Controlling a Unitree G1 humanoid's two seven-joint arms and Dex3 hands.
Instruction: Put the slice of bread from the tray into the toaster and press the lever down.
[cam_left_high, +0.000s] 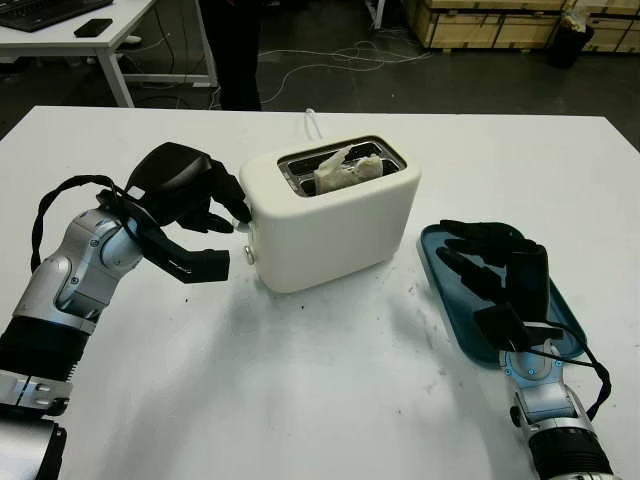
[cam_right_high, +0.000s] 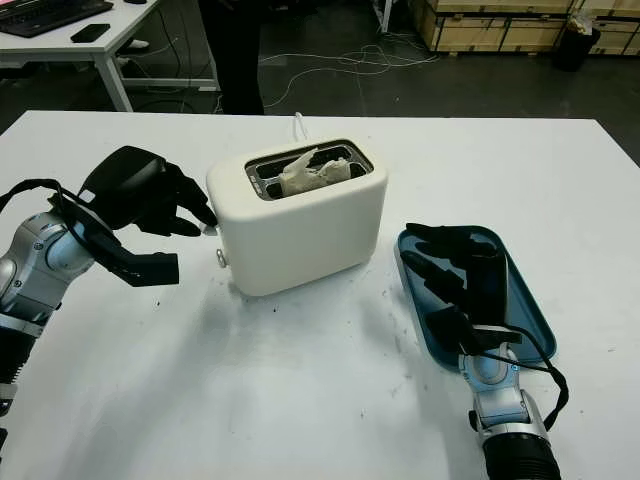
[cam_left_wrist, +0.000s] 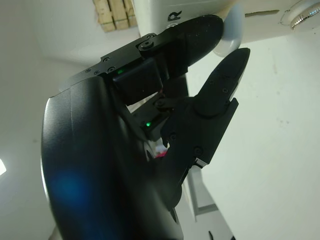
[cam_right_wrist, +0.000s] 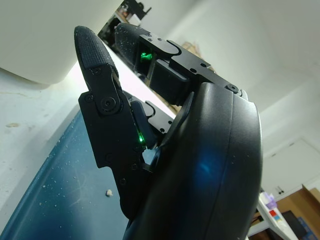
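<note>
Bread slice (cam_left_high: 348, 168) sits in toaster (cam_left_high: 330, 215) slot. Left hand (cam_left_high: 195, 212) fingertips are at toaster's lever (cam_left_high: 243, 225). Right hand (cam_left_high: 500, 275) open over tray (cam_left_high: 440, 262).

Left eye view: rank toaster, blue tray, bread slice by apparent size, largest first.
1. toaster
2. blue tray, partly covered by the open right hand, so its full extent is unsure; it may rival the toaster.
3. bread slice, standing in the toaster slot, only its top showing.

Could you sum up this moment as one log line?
bread: in toaster | left hand: at lever | right hand: open over tray
</note>
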